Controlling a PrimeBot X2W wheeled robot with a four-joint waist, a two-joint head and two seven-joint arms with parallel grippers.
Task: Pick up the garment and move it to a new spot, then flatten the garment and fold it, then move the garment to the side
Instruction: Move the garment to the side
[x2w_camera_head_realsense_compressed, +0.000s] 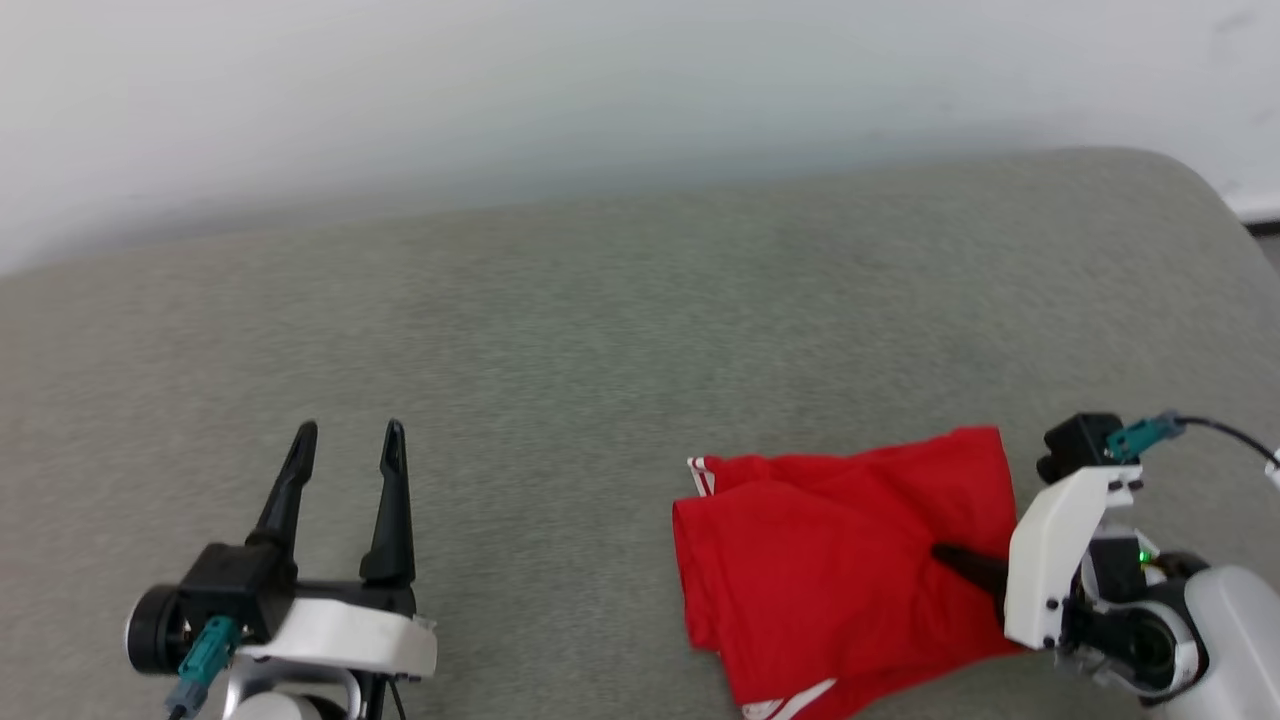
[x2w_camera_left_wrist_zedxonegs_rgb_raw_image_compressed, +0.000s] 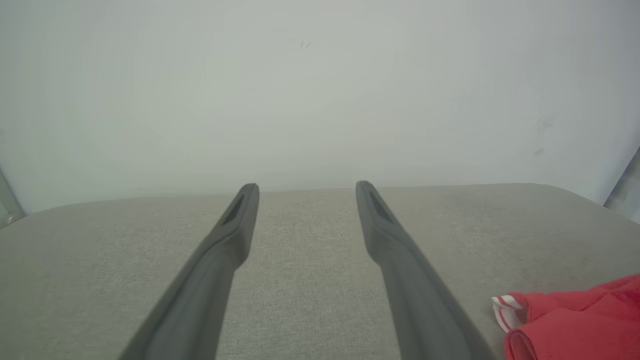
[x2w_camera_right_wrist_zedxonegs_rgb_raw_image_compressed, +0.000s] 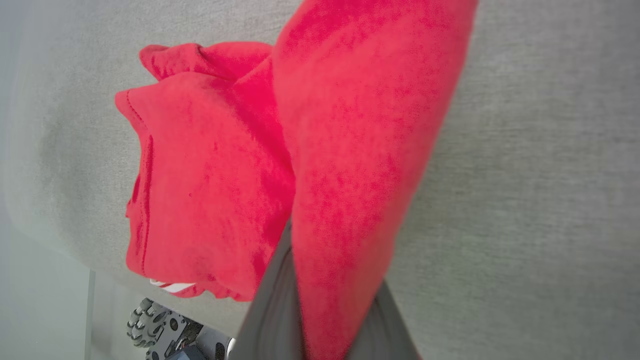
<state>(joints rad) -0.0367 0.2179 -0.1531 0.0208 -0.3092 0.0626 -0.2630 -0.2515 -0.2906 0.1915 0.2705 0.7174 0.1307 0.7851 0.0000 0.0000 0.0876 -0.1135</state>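
Observation:
The garment lies folded into a red bundle at the lower right of the grey padded surface, white-striped trim showing at its left corner and near edge. My right gripper reaches into it from the right, one dark finger lying across the cloth. In the right wrist view the two fingers are shut on a raised fold of the garment, which hides their tips. My left gripper stands open at the lower left, apart from the cloth. Between its fingers there is nothing; the garment shows at the lower right.
A pale wall runs behind the surface. The surface rounds off at its far right corner. The right wrist view shows the surface's near edge and a dark wheeled part below it.

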